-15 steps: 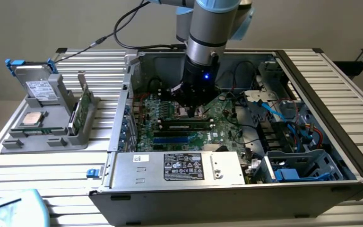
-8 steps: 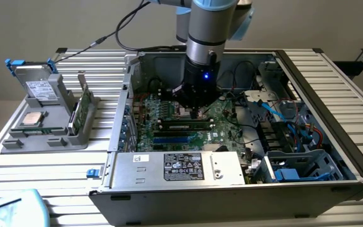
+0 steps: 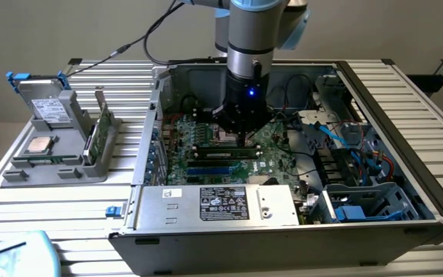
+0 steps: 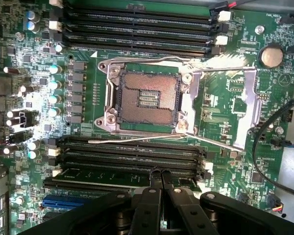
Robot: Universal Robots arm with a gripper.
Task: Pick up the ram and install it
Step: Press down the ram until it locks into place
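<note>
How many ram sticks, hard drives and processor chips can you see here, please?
ram: 2
hard drive: 1
processor chip: 1
Total: 4

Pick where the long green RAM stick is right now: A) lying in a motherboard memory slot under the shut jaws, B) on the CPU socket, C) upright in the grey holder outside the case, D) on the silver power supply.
A: the long green RAM stick sits in a memory slot on the green motherboard, directly below the gripper with its jaws shut.
</note>
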